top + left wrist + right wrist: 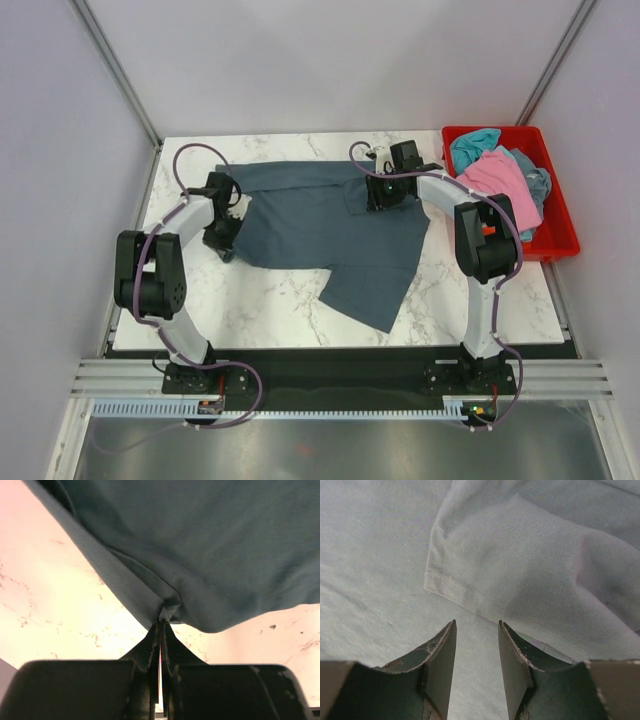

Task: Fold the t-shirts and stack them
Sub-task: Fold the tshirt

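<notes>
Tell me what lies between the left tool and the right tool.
The slate-blue t-shirt fills that stretch: the left tool pinches its edge, the right tool hovers open above it. Top view shows it.

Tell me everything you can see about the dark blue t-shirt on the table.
The dark slate-blue t-shirt is soft, matte knit cloth with stitched hems. It lies spread but rumpled on the marble table, one corner trailing toward the near edge and a sleeve lying over the body at the far right. The left gripper is shut on its left edge, bunching the hem. The right gripper stands open over the sleeve hem, not gripping it.
</notes>
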`<state>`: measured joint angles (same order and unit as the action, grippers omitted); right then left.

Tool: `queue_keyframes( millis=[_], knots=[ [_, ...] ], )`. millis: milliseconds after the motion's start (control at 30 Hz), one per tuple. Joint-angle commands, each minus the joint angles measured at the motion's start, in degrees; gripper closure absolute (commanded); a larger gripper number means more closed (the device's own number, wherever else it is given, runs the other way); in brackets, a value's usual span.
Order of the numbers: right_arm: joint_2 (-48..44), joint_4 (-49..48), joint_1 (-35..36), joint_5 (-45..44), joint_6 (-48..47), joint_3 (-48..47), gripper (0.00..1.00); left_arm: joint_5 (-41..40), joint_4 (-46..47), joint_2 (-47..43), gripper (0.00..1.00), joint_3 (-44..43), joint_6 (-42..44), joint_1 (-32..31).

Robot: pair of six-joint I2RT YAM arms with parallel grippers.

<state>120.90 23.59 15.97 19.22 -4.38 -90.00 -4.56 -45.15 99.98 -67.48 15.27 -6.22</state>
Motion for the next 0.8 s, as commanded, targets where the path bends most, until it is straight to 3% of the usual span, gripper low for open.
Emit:
queue_keyframes(
  millis=[0, 400, 433, 567, 767],
  knots=[
    [-2.51, -0.39, -0.06, 1.08, -0.72, -0.09, 0.53, -1.07, -0.21, -2.42, 0.98, 0.77, -1.56, 1.91],
    [-2.42, -0.39, -0.06, 1.96, 0.07, 0.17, 0.52, -5.55, 0.23, -8.49, 0.96, 4.29, -1.73, 5.34],
    [-2.60, -0.39, -0.15, 1.87, 0.16, 0.08, 0.52, -7.46, 0.32, -9.10, 0.38, 4.29, -1.73, 5.43],
    [-3.48, -0.39, -0.06, 1.26, -0.10, 0.61, 0.51, -4.42, -1.96, -10.95, 0.24, 1.15, 0.03, 5.43],
    [-6.11, -1.00, -1.37, -0.76, 0.16, 1.49, 0.51, -3.18, -2.58, -8.32, 0.23, -7.13, -0.41, 5.17]
  ],
)
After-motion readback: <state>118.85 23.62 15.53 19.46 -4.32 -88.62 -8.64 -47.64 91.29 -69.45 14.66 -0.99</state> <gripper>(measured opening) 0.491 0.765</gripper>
